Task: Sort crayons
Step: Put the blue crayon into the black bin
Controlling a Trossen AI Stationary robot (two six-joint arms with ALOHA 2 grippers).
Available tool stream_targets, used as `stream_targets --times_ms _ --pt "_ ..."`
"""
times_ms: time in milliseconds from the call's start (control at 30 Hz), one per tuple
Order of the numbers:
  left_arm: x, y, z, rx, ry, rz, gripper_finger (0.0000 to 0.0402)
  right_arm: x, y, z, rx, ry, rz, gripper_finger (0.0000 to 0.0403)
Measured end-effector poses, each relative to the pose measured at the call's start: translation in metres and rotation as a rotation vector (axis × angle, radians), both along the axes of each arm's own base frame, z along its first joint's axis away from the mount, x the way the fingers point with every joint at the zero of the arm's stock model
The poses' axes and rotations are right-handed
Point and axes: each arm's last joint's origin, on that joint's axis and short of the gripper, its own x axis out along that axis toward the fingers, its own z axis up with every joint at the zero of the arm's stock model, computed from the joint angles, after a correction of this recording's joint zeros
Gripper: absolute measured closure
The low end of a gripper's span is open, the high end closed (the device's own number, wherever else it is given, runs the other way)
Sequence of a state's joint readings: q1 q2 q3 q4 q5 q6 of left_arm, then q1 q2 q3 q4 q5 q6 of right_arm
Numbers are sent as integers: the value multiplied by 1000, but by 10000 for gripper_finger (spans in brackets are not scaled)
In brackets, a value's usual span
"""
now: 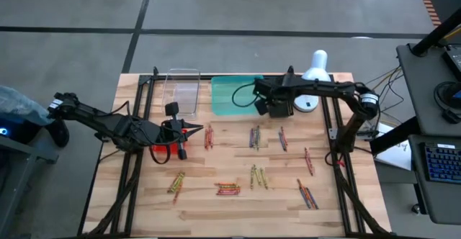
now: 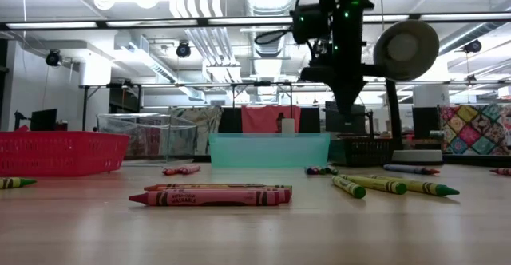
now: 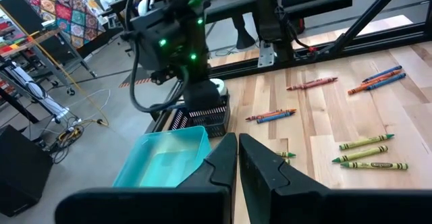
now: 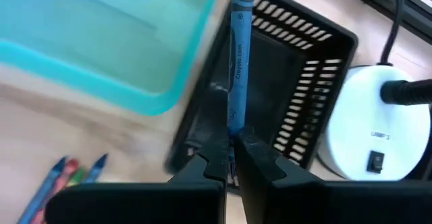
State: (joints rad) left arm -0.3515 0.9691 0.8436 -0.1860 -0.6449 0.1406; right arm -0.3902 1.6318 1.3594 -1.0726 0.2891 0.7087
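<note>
The right gripper [image 4: 231, 158] is pinching a blue crayon [image 4: 239, 62] by its lower end, jaws pressed tight on it, and is hanging above the black basket [image 4: 297, 109] that sits between the teal tray [image 4: 101, 42] and the white lamp [image 4: 368, 129]. In the right wrist view the crayon is standing out past the fingers and pointing across the basket's rim nearest the tray.

The main risk is a drop on the wrong side. Most of the stick's length is lying beyond the jaws, so if they are opened while it is crossing that rim, the crayon may tip into the tray or bounce off the slotted wall onto the table. The grip is also short (only the tail seems caught), so a quick swing could let it pivot or slip out early. The lamp is standing just beside the basket, and a wide move that way could knock it.

The left gripper [image 3: 236, 158], closed on nothing, is waiting by the red basket [image 1: 164, 151], well away from the black one. The other crayons [image 1: 227, 188] are lying in small clusters on the table in front of the black basket.
</note>
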Motion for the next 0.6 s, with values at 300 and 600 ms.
stream_targets --times_ms 300,600 --pt "0 0 1 0 -10 -1 402 -10 -9 -17 12 31 -38 391" --pt "0 0 1 0 -11 -1 402 -9 -11 -18 -43 24 -73 391"
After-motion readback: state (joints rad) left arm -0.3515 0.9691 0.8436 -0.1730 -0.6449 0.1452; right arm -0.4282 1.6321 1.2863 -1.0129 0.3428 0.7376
